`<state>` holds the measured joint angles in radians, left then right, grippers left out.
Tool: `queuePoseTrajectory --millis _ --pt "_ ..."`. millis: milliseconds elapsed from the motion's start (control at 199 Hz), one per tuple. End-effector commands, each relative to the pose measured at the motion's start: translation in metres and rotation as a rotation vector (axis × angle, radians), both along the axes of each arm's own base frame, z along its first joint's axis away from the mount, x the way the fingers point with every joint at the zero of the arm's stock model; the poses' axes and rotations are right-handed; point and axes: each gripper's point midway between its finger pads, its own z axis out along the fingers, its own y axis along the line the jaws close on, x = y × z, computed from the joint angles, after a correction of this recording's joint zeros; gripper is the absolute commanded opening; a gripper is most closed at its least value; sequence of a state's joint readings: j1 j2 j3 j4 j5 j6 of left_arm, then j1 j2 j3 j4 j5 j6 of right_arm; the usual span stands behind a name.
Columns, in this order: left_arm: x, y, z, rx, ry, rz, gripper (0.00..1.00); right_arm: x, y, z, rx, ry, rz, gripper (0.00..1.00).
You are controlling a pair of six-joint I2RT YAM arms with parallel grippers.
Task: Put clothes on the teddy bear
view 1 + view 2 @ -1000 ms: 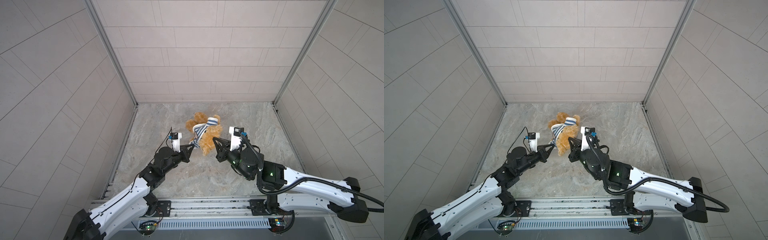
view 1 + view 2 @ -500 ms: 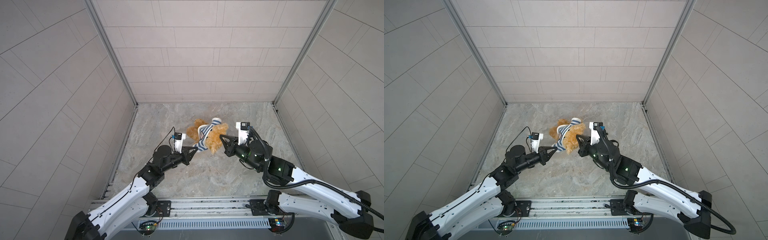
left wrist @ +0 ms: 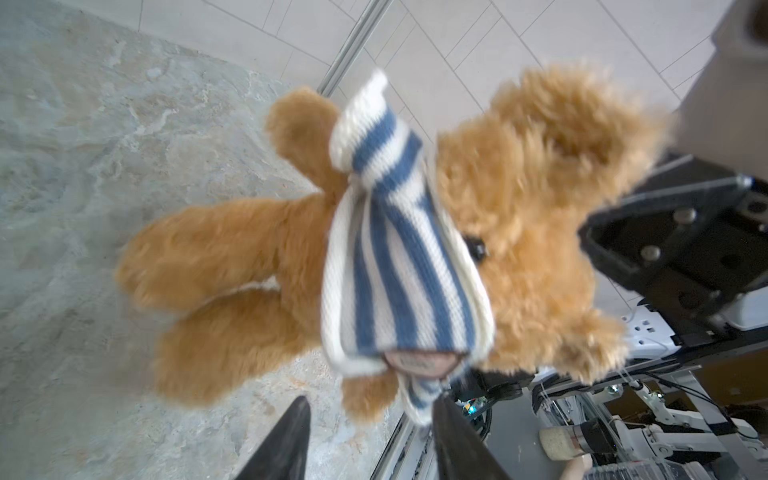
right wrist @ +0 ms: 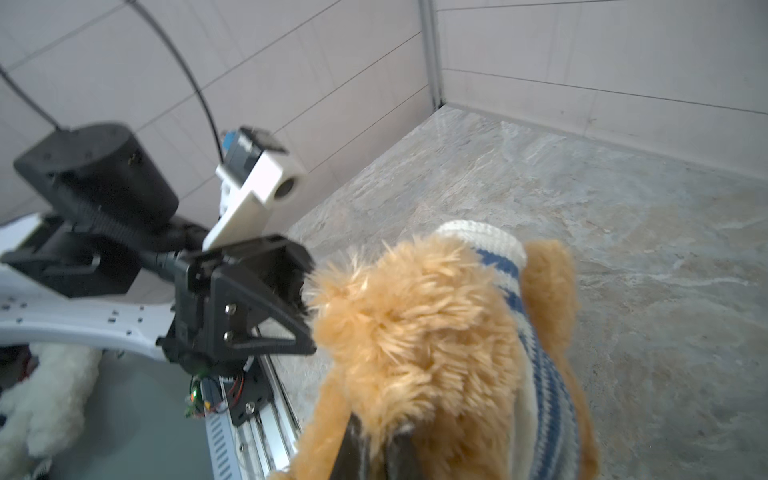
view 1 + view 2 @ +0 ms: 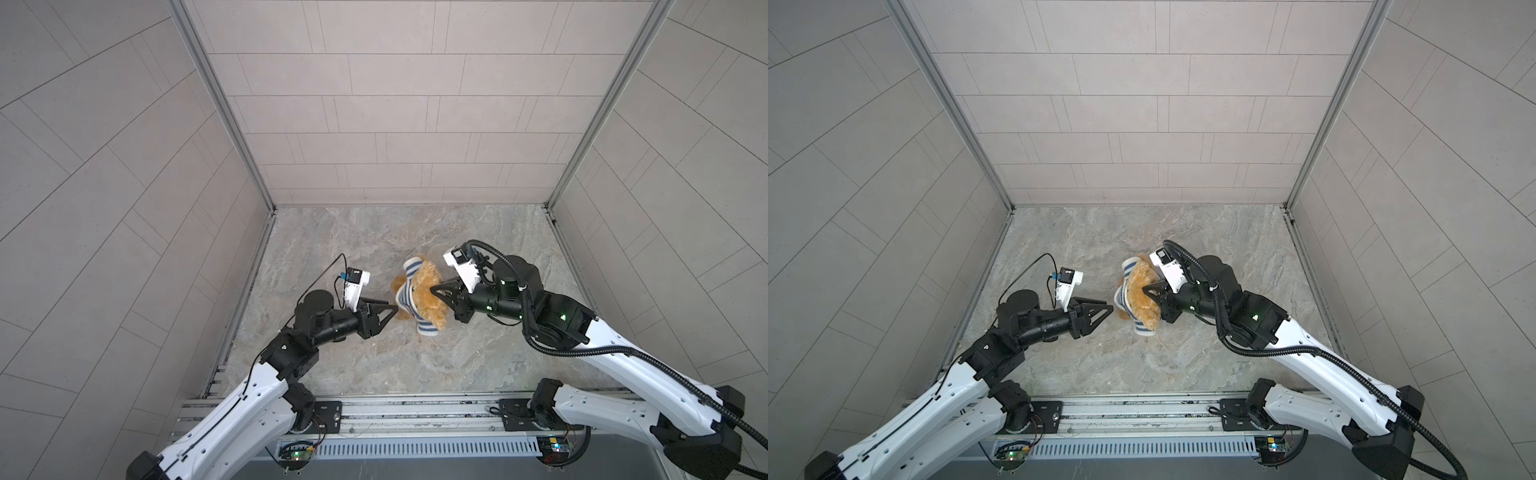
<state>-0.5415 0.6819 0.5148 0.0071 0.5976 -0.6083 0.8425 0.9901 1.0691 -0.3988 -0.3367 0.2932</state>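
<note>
Marbled grey stone covers the bench (image 5: pixel 374 365), walled by pale tiles. The right arm (image 5: pixel 611 336) reaches in from the near right toward the middle, its forearm low and close to level, and the left arm (image 5: pixel 241 407) stretches from the near left to meet it. Between them, at mid-bench, is the teddy bear (image 5: pixel 430 297), golden-brown, its head turned toward the right hand (image 5: pixel 435 289). That hand is clenched on the fur of the head; the right wrist view shows its fingers (image 4: pixel 349 453) pinched together in the fluff. Whether the bear's legs touch the bench cannot be told. A blue-and-white striped shirt (image 5: pixel 405 295) is bunched around the bear's neck and chest, covering the muzzle below one black eye (image 3: pixel 478 249). The left hand (image 3: pixel 370 405) is released, jaws apart, just beside the shirt's hanging hem and pink badge (image 3: pixel 415 361).
</note>
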Motion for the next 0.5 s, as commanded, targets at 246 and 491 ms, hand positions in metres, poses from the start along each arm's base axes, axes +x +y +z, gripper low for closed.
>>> queuePoseTrajectory --millis 246,491 --pt "0.021 0.016 0.057 -0.067 -0.044 0.013 0.74 -0.032 0.016 -0.008 -0.230 -0.166 0.202 0.00" --pt "0.015 0.016 0.029 -0.026 0.025 -0.002 0.73 -0.031 0.023 -0.006 -0.255 -0.215 0.210 0.00"
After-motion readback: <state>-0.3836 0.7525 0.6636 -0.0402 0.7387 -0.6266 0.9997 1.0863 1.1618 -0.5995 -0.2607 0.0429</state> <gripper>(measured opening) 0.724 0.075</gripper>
